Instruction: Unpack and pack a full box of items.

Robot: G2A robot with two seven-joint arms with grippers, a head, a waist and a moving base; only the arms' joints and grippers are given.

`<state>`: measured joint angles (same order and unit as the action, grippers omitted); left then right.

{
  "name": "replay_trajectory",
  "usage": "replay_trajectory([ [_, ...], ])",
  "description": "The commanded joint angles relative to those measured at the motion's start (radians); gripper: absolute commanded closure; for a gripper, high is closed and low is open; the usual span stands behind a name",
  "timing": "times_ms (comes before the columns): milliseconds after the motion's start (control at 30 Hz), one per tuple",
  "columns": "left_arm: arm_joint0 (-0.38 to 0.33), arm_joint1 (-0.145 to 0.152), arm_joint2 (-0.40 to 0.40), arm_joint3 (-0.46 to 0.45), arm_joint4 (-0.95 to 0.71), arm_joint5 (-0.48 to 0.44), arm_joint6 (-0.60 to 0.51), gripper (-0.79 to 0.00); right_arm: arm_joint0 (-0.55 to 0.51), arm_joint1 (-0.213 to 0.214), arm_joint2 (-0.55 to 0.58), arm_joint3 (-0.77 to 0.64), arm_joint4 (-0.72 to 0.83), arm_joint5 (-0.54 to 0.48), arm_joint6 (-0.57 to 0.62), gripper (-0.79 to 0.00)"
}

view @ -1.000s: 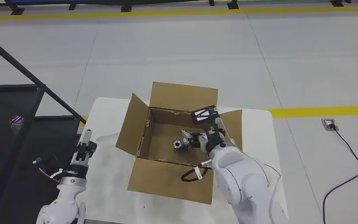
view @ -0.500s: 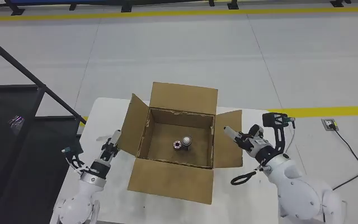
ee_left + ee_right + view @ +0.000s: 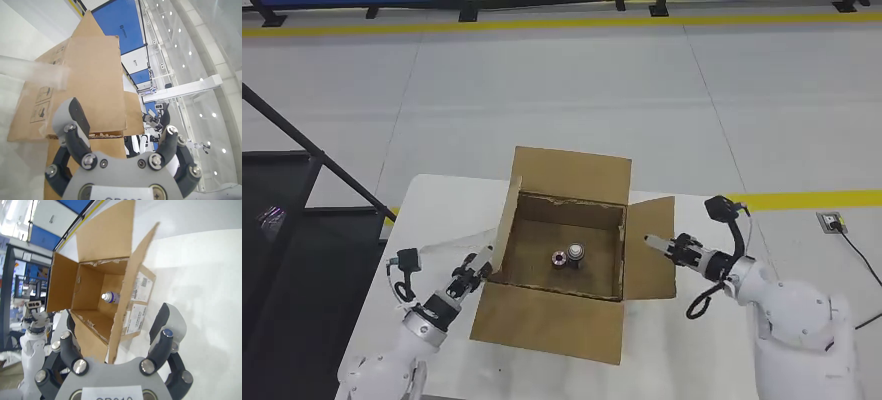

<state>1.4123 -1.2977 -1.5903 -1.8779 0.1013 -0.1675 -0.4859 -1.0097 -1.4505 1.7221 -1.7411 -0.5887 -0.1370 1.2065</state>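
The left tool [image 3: 480,268], jaws apart, has swung the left flap [image 3: 507,225] of the box [image 3: 547,320] upright. The right tool [image 3: 657,241], also spread, straddles the right flap [image 3: 650,262]; closing seems underway.

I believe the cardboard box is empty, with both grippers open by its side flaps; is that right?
Not quite: the cardboard box is not empty. The right wrist view shows a spray can on its floor. The left gripper and right gripper are indeed open by its side flaps.
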Motion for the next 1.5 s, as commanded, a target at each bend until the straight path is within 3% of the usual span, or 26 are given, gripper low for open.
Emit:
replay_trajectory([
  [0,-0.003,0.001,0.016,0.005,0.012,0.0,0.002,-0.785,0.043,0.006,-0.015,0.049,0.093,-0.076,0.054,-0.785],
  [300,-0.044,0.0,0.084,0.058,0.07,0.023,0.038,-0.785,0.197,0.023,-0.125,0.239,0.377,-0.219,0.188,-0.785],
  [600,-0.118,-0.002,0.135,0.13,0.075,0.098,0.051,-0.785,0.342,0.015,-0.338,0.471,0.281,-0.194,0.089,-0.785],
  [867,-0.134,0.0,0.141,0.145,0.06,0.111,0.048,-0.785,0.377,0.013,-0.438,0.567,0.198,-0.176,0.002,-0.785],
  [1033,-0.101,0.007,0.086,0.093,0.031,0.11,0.071,-0.785,0.372,0.021,-0.447,0.562,0.204,-0.193,-0.012,-0.785],
  [1200,-0.026,0.022,-0.047,0.04,-0.019,0.075,0.049,-0.785,0.337,0.038,-0.422,0.456,0.185,-0.236,-0.025,-0.785],
  [1400,0.011,0.054,-0.212,0.118,-0.049,0.077,-0.178,-0.785,0.337,0.038,-0.422,0.456,0.185,-0.236,-0.025,-0.785],
  [1467,0.006,0.065,-0.239,0.152,-0.069,0.079,-0.301,-0.785,0.337,0.038,-0.422,0.456,0.185,-0.236,-0.025,-0.785],
])
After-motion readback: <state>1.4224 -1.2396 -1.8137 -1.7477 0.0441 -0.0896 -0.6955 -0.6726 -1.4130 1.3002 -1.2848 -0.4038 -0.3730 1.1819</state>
